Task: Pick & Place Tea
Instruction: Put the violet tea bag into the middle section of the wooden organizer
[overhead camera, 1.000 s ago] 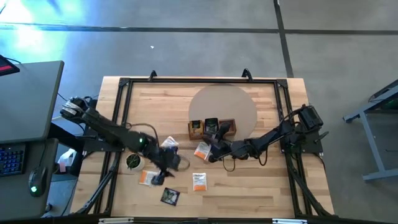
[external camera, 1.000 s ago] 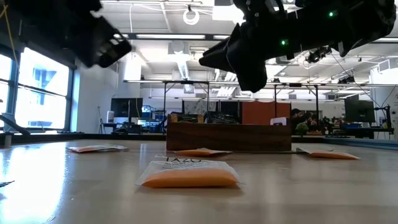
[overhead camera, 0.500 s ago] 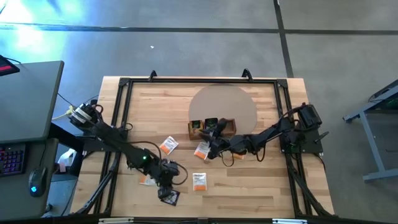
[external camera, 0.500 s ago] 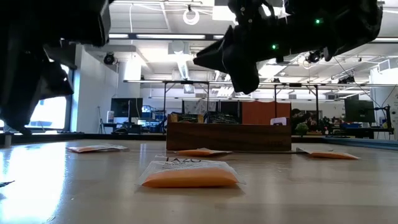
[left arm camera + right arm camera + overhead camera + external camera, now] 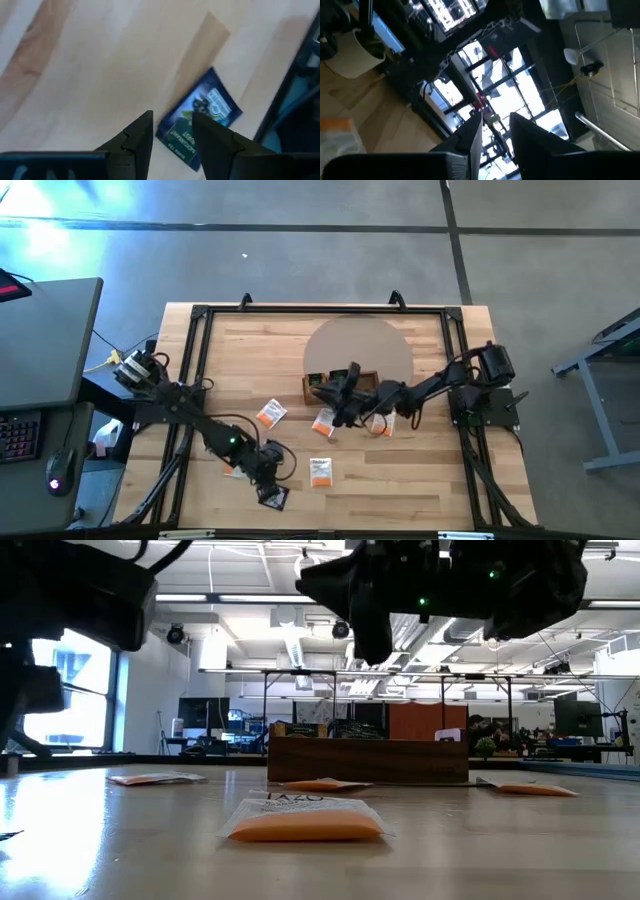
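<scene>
Small tea packets lie flat on the wooden table: orange-and-white ones [image 5: 268, 414], [image 5: 322, 422], [image 5: 320, 471] and a dark one [image 5: 272, 497], which is also in the left wrist view [image 5: 200, 120]. My left gripper [image 5: 268, 480] points steeply down, open, its fingertips [image 5: 172, 131] just over that dark packet's edge. My right gripper [image 5: 335, 392] hovers over the brown wooden tray [image 5: 368, 378], tipped upward. It is open [image 5: 495, 127], and bright windows show in the narrow gap between its fingers.
The tray [image 5: 368, 758] stands mid-table with packets inside. Another packet [image 5: 305, 820] lies close in the low view, with more [image 5: 155, 778], [image 5: 535, 789] to either side. A black frame [image 5: 200, 315] runs round the tabletop. A pale round patch [image 5: 360, 345] lies behind the tray.
My left gripper has moved toward the table's near edge and down, rolling as it went, and now stands over the dark packet. My right gripper has risen from beside an orange packet toward the far edge, over the tray, and tipped upward. No packet has moved.
</scene>
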Controlling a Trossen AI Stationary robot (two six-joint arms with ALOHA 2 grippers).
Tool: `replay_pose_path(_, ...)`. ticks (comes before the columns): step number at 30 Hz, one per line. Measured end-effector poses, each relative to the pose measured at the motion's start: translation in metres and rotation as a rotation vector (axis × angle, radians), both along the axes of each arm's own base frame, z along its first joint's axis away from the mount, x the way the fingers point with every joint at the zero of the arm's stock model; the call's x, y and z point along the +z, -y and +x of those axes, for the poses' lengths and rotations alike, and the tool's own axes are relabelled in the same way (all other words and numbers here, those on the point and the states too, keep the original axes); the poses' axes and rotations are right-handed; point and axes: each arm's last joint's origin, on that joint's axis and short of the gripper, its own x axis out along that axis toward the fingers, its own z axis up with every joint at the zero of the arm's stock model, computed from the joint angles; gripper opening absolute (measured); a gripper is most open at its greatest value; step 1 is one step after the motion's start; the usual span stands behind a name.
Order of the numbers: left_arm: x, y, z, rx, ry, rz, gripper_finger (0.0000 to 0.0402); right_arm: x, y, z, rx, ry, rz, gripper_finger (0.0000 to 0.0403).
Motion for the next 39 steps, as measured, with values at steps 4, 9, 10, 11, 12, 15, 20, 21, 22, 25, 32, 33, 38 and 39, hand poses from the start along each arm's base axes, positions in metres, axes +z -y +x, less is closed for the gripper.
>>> replay_pose_path(4, 0.0, 0.008, -0.006, 0.044, -0.013, -0.018, 0.0135, 0.004, 0.008, 0.001, 0.076, 0.051, 0.033, 0.0094)
replay_pose_path(9, 0.0, 0.02, -0.016, 0.092, -0.02, -0.028, 0.0135, 0.007, 0.015, 0.001, 0.109, 0.082, 0.059, 0.0094)
replay_pose_path(10, 0.0, 0.021, -0.017, 0.104, -0.013, -0.021, 0.0135, 0.007, 0.016, 0.001, 0.106, 0.082, 0.057, 0.0094)
replay_pose_path(11, 0.0, 0.023, -0.019, 0.115, -0.005, -0.014, 0.0135, 0.007, 0.017, 0.001, 0.104, 0.082, 0.054, 0.0094)
replay_pose_path(12, 0.0, 0.025, -0.02, 0.124, 0.002, -0.008, 0.0135, 0.007, 0.017, 0.001, 0.104, 0.082, 0.053, 0.0094)
replay_pose_path(15, 0.0, 0.029, -0.024, 0.139, 0.011, -0.002, 0.0135, 0.007, 0.017, 0.001, 0.104, 0.082, 0.053, 0.0094)
replay_pose_path(20, -0.015, 0.032, -0.023, 0.136, -0.022, 0.035, 0.0135, 0.007, 0.016, 0.001, 0.112, 0.084, 0.083, 0.0094)
replay_pose_path(21, -0.018, 0.033, -0.022, 0.13, -0.034, 0.029, 0.0135, 0.007, 0.016, 0.001, 0.117, 0.087, 0.103, 0.0094)
replay_pose_path(22, -0.02, 0.033, -0.022, 0.127, -0.045, 0.031, 0.0135, 0.007, 0.016, 0.001, 0.123, 0.089, 0.124, 0.0094)
replay_pose_path(25, -0.026, 0.034, -0.021, 0.116, -0.061, 0.046, 0.0135, 0.007, 0.016, 0.001, 0.137, 0.094, 0.184, 0.0094)
replay_pose_path(32, -0.029, 0.031, -0.022, 0.123, -0.058, 0.101, 0.0116, 0.006, 0.015, 0.001, 0.155, 0.085, 0.179, 0.0094)
replay_pose_path(33, -0.029, 0.03, -0.023, 0.118, -0.066, 0.114, 0.0105, 0.006, 0.015, 0.001, 0.164, 0.083, 0.169, 0.0094)
replay_pose_path(38, -0.032, 0.019, -0.019, 0.094, -0.106, 0.155, 0.0035, 0.006, 0.006, 0.0, 0.277, 0.075, 0.249, 0.0094)
replay_pose_path(39, -0.032, 0.016, -0.017, 0.095, -0.11, 0.158, 0.002, 0.005, 0.003, 0.0, 0.299, 0.071, 0.258, 0.0094)
